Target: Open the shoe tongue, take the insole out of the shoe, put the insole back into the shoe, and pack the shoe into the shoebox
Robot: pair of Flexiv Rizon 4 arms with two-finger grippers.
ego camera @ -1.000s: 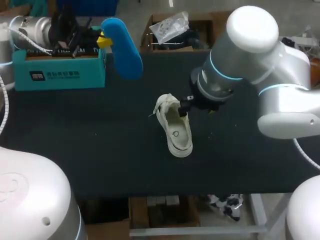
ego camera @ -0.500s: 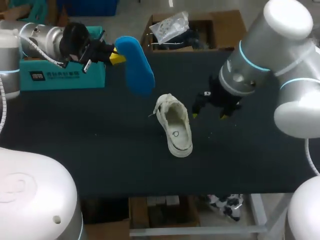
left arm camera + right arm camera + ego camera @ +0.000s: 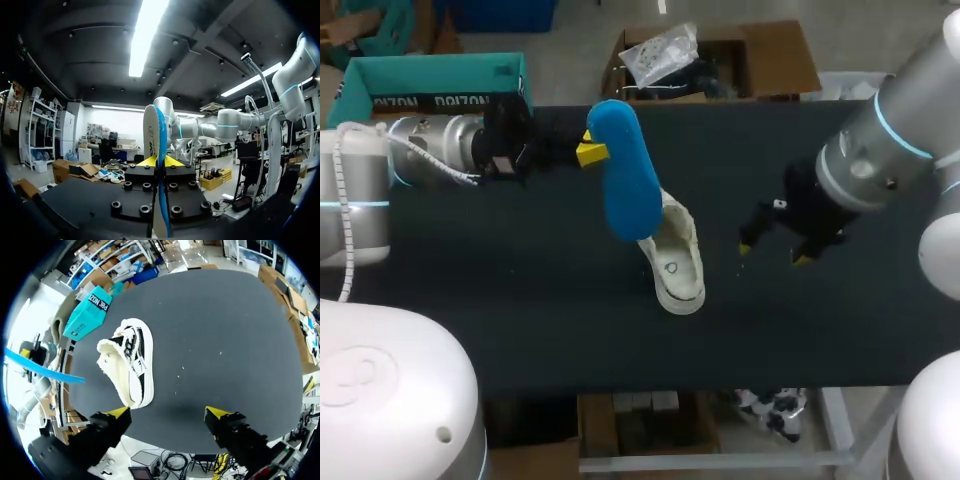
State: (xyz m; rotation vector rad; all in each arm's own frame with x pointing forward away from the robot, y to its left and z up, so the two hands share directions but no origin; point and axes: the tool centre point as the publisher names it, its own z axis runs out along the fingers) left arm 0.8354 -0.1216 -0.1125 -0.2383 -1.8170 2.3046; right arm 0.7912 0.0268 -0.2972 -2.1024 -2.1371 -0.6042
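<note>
L pincer [image 3: 588,152] pinching insole [image 3: 628,170] by its edge near far end, hanging over far end of shoe [image 3: 675,262]. Insole prob light, bendy foam, so feed toe-first. R pincer [image 3: 772,248] spread, empty, right of shoe. Shoe looks soft; grip sidewall.

Your blue insole [image 3: 625,170] stands edge-on, pinched in the left gripper [image 3: 588,153]. The white shoe [image 3: 678,262] sits sole-down ahead of the spread right gripper [image 3: 772,252]. The teal box [image 3: 430,85] lies open, well behind the left jaws.
</note>
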